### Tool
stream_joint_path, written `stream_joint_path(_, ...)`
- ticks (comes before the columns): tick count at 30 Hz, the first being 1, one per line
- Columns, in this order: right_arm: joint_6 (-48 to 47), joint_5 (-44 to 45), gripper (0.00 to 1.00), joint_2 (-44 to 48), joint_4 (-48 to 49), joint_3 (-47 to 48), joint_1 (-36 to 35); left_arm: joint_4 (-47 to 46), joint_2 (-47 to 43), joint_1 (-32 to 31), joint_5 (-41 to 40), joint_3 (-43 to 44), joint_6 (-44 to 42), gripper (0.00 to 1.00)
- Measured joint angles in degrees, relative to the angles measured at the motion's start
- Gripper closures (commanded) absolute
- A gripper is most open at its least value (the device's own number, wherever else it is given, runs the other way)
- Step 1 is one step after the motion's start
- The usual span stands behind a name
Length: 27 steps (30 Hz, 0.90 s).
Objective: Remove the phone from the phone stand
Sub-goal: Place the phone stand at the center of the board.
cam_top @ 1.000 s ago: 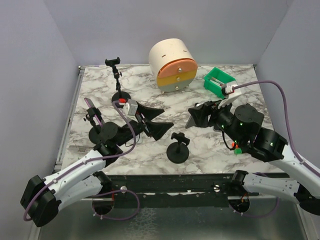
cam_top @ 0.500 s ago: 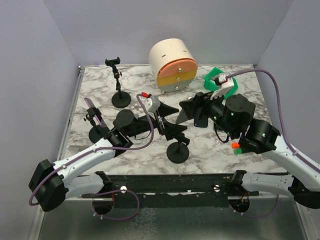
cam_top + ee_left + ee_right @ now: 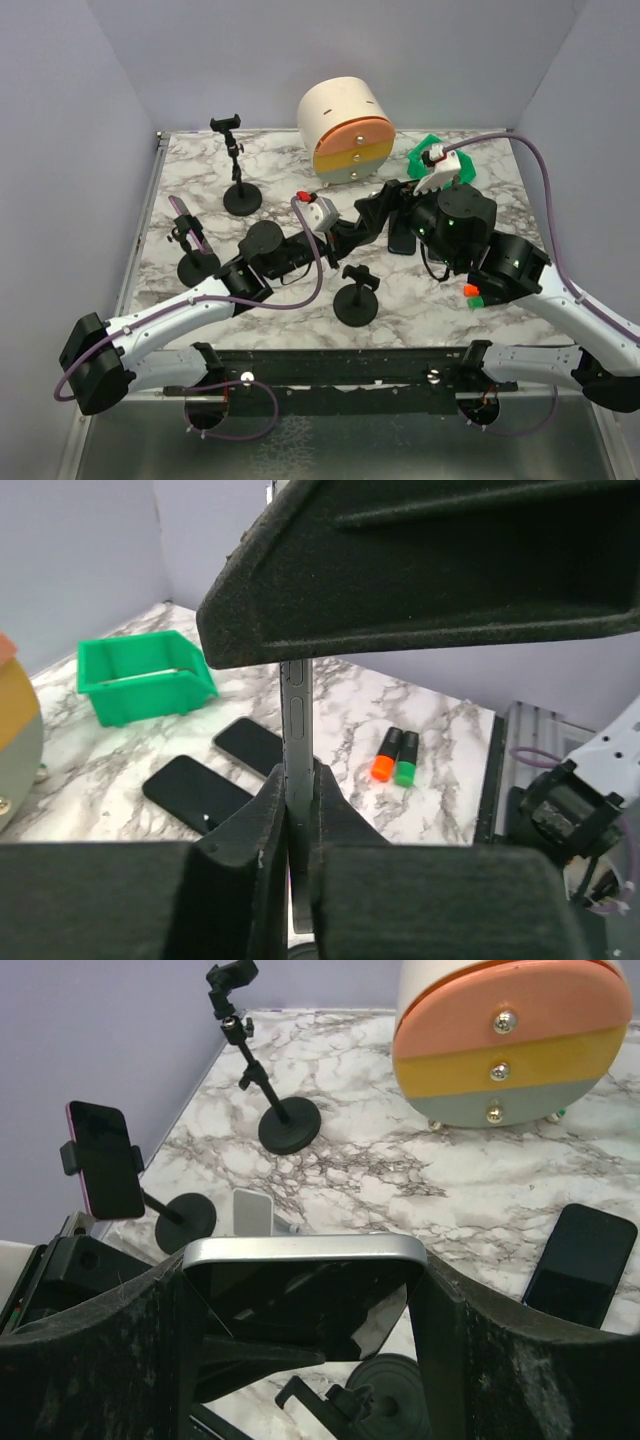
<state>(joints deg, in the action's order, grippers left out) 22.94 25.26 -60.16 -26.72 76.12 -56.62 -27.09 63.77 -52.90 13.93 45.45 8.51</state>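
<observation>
Since the earlier frame, the left gripper (image 3: 362, 226) swung to centre and pinched the phone (image 3: 300, 1295) by its edge. The right gripper (image 3: 305, 1345) clamped it mid-air, off the stand (image 3: 357, 290). The step appeared to be a handover; the next move called for the right jaws to release.

A marble-patterned table (image 3: 200, 170) is closed in by plain lilac walls (image 3: 120, 70). At its far edge stands a round cream drawer unit (image 3: 346, 130), its front banded peach, yellow and grey, each band with a small metal knob. To its right sits a green bin (image 3: 145, 675). Near the table's right edge an orange marker (image 3: 387, 755) and a green marker (image 3: 407, 759) lie touching, side by side.
</observation>
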Motion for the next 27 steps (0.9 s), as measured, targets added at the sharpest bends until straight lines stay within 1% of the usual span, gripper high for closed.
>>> stream_joint_path(3,0.3,0.5,0.99,-0.4,0.0,0.0,0.1,0.2,0.3,-0.4,-1.9,0.1,-1.1,1.0)
stream_joint_path(4,0.4,0.5,0.88,-0.4,0.0,0.0,0.1,0.2,0.3,-0.5,-2.3,0.1,-1.2,1.0)
stream_joint_path(6,0.3,0.3,0.58,-0.3,0.0,0.0,0.1,0.2,0.3,-0.7,-3.3,0.1,-1.3,1.0)
stream_joint_path(7,0.1,0.0,0.49,-0.2,0.1,0.0,0.1,0.2,0.3,-0.8,-3.6,0.1,-1.3,1.0)
stream_joint_path(8,-0.2,-0.3,0.42,-0.2,0.2,-0.1,0.1,0.2,0.2,-0.9,-4.1,0.1,-1.2,1.0)
stream_joint_path(10,-0.6,-1.2,0.33,0.5,0.7,-0.7,0.3,0.3,0.1,-1.1,-4.4,0.1,-0.9,1.0)
stream_joint_path(11,-0.8,-1.7,0.25,1.0,1.2,-1.2,0.4,0.3,0.0,-1.2,-4.4,0.1,-0.8,1.0)
stream_joint_path(12,-1.1,-2.1,0.13,1.5,1.6,-1.8,0.4,0.4,-0.2,-1.3,-4.4,0.1,-0.7,1.0)
stream_joint_path(14,-1.7,-3.4,0.02,3.0,3.2,-3.5,0.4,0.8,-0.7,-1.7,-4.3,0.1,0.4,1.0)
stream_joint_path(18,-2.5,-7.9,0.0,8.0,5.3,-6.2,0.3,1.1,-1.9,-1.2,-4.4,-0.3,3.6,1.0)
stream_joint_path(27,-3.8,-12.5,0.0,15.5,11.2,-8.9,0.3,0.4,-3.9,-1.0,-4.5,-2.3,8.4,1.0)
